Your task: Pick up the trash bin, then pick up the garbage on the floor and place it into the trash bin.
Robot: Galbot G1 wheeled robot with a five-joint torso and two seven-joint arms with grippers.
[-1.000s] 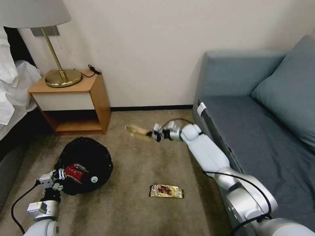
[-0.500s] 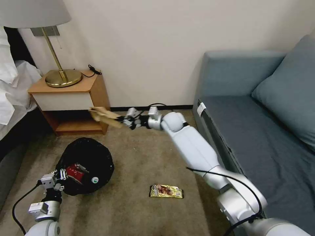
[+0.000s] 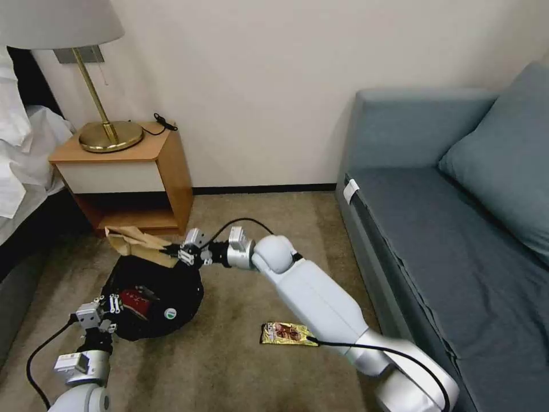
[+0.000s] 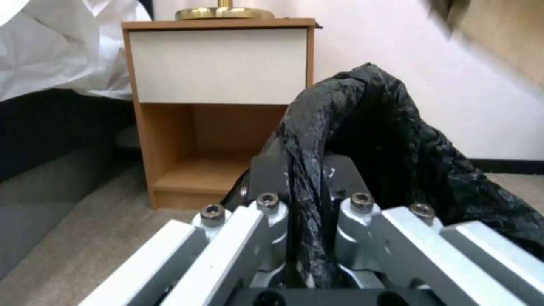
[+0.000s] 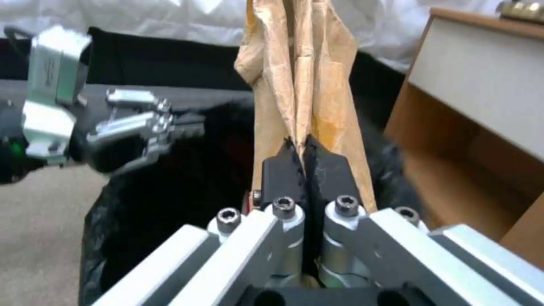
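Moved: right gripper (image 3: 182, 254) swung paper bag (image 3: 136, 243) from nightstand front to over trash bin (image 3: 150, 289)
Right jaws: pinching paper bag
Left gripper (image 3: 112, 304): clamped on bin liner

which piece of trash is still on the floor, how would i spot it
Start at the blue sofa and look to the carpet beside it. The yellow-brown snack wrapper lies flat there, right of the black-lined trash bin. Nothing grips it.

Right pincer (image 5: 305, 155) clamped tight on the crumpled brown paper bag (image 5: 300, 80), which sticks up above the black-lined trash bin (image 5: 187, 187). Left pincer (image 5: 184, 127) sits at the bin's left rim, nightstand (image 5: 482, 106) off to one side.
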